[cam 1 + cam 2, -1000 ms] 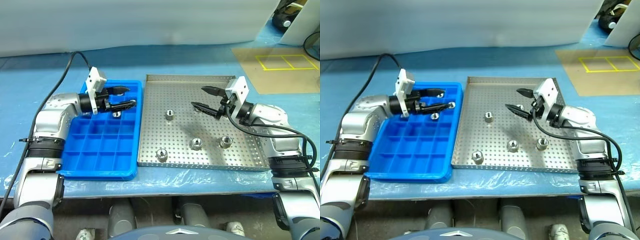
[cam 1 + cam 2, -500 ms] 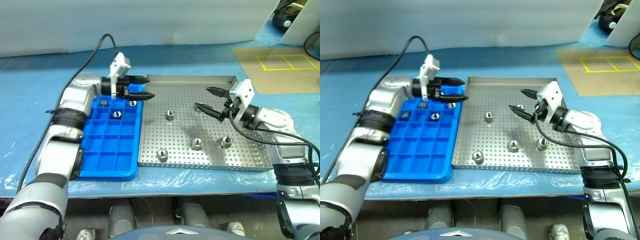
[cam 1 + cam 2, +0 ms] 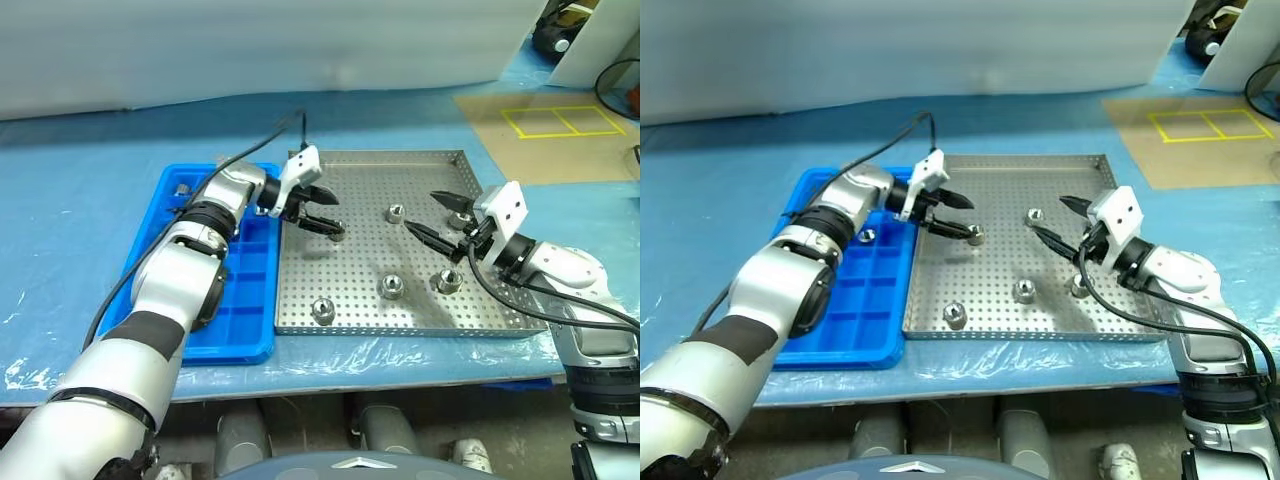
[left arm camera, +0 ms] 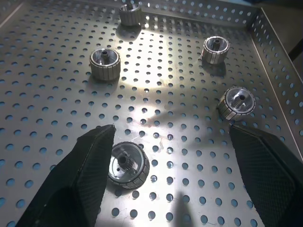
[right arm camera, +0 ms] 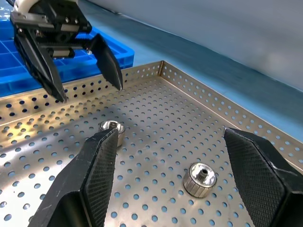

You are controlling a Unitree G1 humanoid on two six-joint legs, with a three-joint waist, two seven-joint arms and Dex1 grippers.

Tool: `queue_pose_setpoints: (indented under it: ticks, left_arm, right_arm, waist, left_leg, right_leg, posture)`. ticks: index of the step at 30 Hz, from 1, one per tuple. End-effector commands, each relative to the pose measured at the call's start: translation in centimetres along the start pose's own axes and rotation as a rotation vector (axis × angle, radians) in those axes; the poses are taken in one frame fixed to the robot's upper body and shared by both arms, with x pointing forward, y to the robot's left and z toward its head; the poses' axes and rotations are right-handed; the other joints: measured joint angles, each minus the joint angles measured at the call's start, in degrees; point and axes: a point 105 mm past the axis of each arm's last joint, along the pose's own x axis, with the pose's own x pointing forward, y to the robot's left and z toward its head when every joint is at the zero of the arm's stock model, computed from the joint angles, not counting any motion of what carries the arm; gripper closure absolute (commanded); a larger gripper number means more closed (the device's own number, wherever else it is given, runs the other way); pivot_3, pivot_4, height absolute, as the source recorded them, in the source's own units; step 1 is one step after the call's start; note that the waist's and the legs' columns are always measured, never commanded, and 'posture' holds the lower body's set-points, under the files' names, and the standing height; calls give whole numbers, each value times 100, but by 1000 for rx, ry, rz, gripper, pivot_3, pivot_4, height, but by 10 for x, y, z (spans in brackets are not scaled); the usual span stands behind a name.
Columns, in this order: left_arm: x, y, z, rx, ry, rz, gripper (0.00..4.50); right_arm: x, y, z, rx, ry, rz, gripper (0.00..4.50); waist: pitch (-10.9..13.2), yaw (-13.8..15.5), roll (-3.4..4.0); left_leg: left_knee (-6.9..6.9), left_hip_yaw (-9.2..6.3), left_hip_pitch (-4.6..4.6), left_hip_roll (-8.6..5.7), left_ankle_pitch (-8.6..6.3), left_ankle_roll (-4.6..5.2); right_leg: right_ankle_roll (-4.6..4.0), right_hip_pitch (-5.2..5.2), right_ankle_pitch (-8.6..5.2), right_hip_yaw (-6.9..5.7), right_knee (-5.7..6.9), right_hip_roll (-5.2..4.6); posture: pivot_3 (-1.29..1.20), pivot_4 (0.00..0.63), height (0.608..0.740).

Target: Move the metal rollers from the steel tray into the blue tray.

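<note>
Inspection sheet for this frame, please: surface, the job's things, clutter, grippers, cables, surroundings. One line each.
Surface: table under a blue plastic sheet.
Job's things: steel tray holds six metal rollers; blue tray beside it on the robot's left has at least two rollers in far compartments.
Clutter: nothing seen.
Grippers: left gripper open over the steel tray, one finger beside a roller, not closed on it; right gripper open and empty above the tray's right part.
Cables: black cable runs along the left arm; another along the right arm.
Surroundings: yellow-taped rectangle on a brown board, far right.
</note>
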Motion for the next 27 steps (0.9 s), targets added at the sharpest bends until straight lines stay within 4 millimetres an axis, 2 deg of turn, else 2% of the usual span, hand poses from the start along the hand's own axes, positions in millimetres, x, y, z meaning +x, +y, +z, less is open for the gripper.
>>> queue_pose_setpoints:
  ticks: [1,9,13,15,19,21,27]
  left_arm:
    - [15,2,-9,49,84,46,424]
    - [33,16,-15,56,95,236,424]
    - [33,15,-18,52,105,236,424]
    - [33,12,-24,52,129,215,424]
    - [31,10,-37,40,169,207,424]
    - [31,9,-40,27,173,197,424]
    - [31,12,-53,10,194,263,424]
  right_arm:
    - [-10,-3,14,-41,-32,-45,860]
    - [-20,-2,10,-37,-10,-80,860]
    - [-23,0,10,-34,-7,-82,860]
    - [-22,6,10,-17,-5,-43,860]
    - [-14,35,16,47,-9,135,860]
    - [-10,43,17,45,2,194,860]
    - [-1,36,24,0,2,202,860]
  waist:
    - [0,-6,0]
    - [2,-121,-3]
    - [2,-167,-3]
    - [1,-193,-2]
    - [1,-207,-1]
    - [1,-227,-1]
    - [0,-262,-1]
  left_leg:
    - [-1,0,0,-1,0,0]
    - [6,0,-11,-4,-5,9]
    - [7,-1,-18,-5,-20,35]
    - [3,0,-20,-5,-24,42]
    - [0,2,-21,-7,-38,66]
    - [-1,2,-22,-7,-38,70]
    - [6,9,-8,-28,-42,72]
  right_leg:
    - [1,0,0,0,0,-1]
    - [11,4,3,2,-9,-2]
    - [19,4,8,2,-30,-3]
    - [32,4,18,3,-55,-2]
    - [33,9,21,5,-76,-3]
    - [33,8,21,4,-79,-3]
    - [34,22,21,3,-77,-32]
  posture:
    - [-453,150,740]
    - [-488,150,740]
    - [-494,150,740]
    - [-497,150,740]
    - [-503,150,740]
    - [-500,150,740]
    - [-481,150,740]
